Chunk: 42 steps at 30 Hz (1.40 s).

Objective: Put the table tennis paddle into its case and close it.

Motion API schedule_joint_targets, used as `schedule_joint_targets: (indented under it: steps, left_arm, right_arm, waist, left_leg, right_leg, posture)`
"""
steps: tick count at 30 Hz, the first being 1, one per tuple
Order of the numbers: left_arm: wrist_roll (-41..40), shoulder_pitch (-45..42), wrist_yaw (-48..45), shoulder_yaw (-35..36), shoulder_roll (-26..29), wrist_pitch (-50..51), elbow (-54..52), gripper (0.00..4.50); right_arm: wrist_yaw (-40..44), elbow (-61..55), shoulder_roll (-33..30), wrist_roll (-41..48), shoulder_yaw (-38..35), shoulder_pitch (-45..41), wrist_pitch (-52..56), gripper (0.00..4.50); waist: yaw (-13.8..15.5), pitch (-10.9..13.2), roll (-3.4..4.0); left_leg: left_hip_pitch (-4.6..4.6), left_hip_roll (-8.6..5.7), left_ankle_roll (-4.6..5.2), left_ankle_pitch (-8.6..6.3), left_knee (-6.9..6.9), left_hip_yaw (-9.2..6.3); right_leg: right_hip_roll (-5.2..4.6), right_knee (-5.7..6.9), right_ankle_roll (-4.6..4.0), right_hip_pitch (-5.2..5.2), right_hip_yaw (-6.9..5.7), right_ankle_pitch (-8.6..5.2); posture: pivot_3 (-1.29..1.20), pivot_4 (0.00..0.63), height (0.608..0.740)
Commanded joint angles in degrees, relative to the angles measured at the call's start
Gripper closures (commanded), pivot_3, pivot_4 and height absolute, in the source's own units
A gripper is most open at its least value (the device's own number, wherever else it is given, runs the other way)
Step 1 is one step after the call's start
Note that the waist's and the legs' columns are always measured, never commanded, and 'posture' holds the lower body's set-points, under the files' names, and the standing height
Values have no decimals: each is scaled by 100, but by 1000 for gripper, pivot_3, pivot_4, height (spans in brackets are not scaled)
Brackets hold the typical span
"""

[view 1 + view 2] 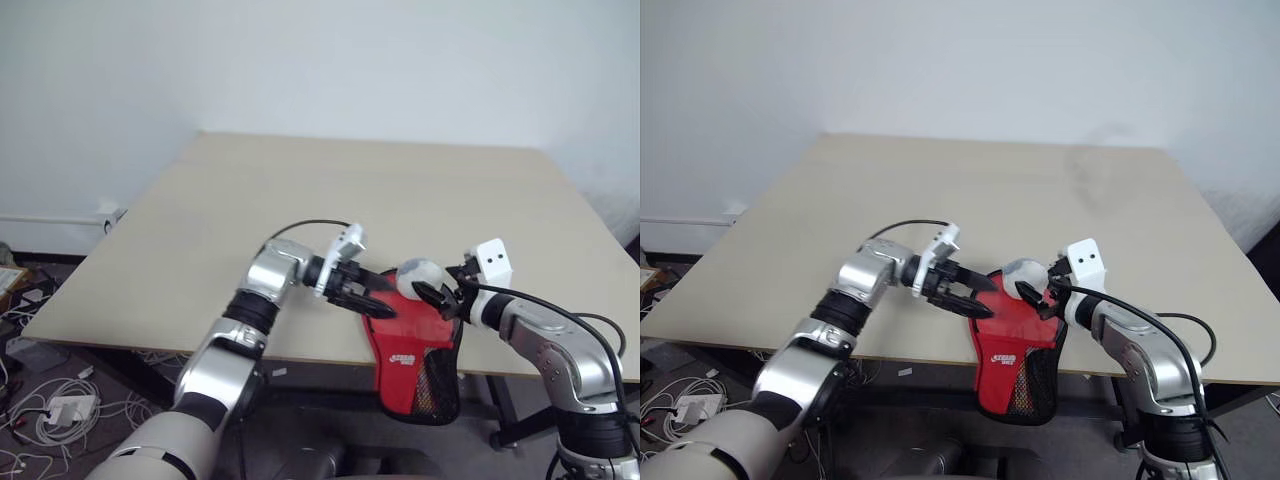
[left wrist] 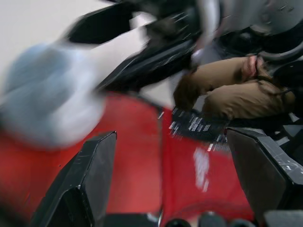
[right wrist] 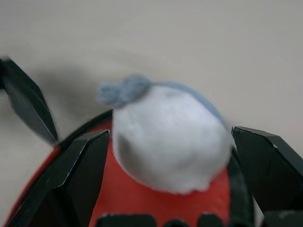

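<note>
The case (image 1: 405, 350) is a red zip cover with a white logo and a black mesh pocket. Its round end rests on the table (image 1: 300, 200) and the rest hangs over the front edge. A small grey-white soft lump (image 3: 170, 137) sits on the round end. My left gripper (image 1: 385, 297) is open at the case's left edge, with red fabric (image 2: 137, 156) between its fingers. My right gripper (image 1: 432, 298) is open on the right, and the lump lies between its fingers (image 3: 85, 165). I cannot tell whether they touch it. The table tennis paddle is hidden.
The beige table stretches far behind the case to a white wall. Cables and a power strip (image 1: 60, 410) lie on the floor at the left. A black cable (image 1: 300, 226) loops over my left wrist.
</note>
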Motion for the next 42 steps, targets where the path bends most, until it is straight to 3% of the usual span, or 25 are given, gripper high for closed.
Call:
schedule_joint_targets:
  steps: [1, 6, 11, 16, 19, 26, 30, 36, 42]
  left_arm:
    - [53, -80, 670, -15, -162, 92, 43, 647]
    - [455, 186, 637, -703, 66, -366, -59, 647]
    - [510, 276, 381, -1003, 298, -306, -137, 647]
    - [658, 194, 709, -1049, 295, -557, 213, 647]
    - [701, 207, 750, -1121, 275, -625, 262, 597]
    - [670, 194, 834, -1132, 185, -310, 316, 597]
    - [641, 215, 869, -1115, 189, -50, 268, 597]
    - [646, 238, 883, -1140, 212, 39, 187, 597]
    - [629, 301, 843, -1187, 237, 213, 95, 597]
  right_arm:
    - [-73, 117, 32, -27, 26, -230, -5, 0]
    - [-199, 551, 142, -40, 5, -376, 70, 0]
    - [-347, 985, 379, -38, -93, -570, 98, 0]
    - [-423, 1148, 448, -89, -91, -616, 75, 0]
    - [-536, 1143, 466, -158, -104, -576, -3, 588]
    - [-797, 1235, 516, -151, -400, -642, -87, 2922]
    - [-866, 1343, 535, -204, -536, -752, -173, 3843]
    - [-1030, 1594, 489, -311, -565, -855, -80, 4068]
    - [-865, 1415, -119, -308, -734, -701, 64, 4069]
  waist:
    - [-4, 0, 0]
    - [-29, -2, 6]
    - [-3, -2, 9]
    - [0, -3, 9]
    - [-2, -3, 10]
    - [4, -4, 11]
    - [3, -5, 12]
    - [2, -6, 13]
    - [14, -6, 14]
  left_leg:
    - [0, 1, 0, 0, 0, 0]
    - [3, 3, -10, 6, -5, 4]
    - [4, 1, -23, 15, -2, 2]
    - [5, 0, -21, 14, -2, 2]
    - [8, 1, 0, 0, -2, 2]
    - [9, 0, 0, 0, -2, 2]
    - [9, -1, 0, 0, -2, 3]
    - [10, -1, -3, 2, -2, 2]
    - [10, -2, -1, 1, -2, 3]
  right_leg:
    - [0, 0, 0, 0, -1, 0]
    - [0, 2, 0, -2, 2, 0]
    - [1, 2, -1, 2, 1, 0]
    - [1, 1, -1, 4, 0, 0]
    - [1, 1, -1, 6, 0, 0]
    - [1, 1, -1, 8, 0, 0]
    - [1, 1, -1, 8, 0, 0]
    - [1, 1, -1, 8, 0, 0]
    - [0, 0, -1, 10, 0, 0]
  posture:
    - [0, 0, 740]
    - [0, 0, 740]
    - [0, 0, 740]
    - [0, 0, 740]
    - [0, 0, 740]
    - [0, 0, 740]
    - [0, 0, 740]
    - [0, 0, 740]
    - [0, 0, 740]
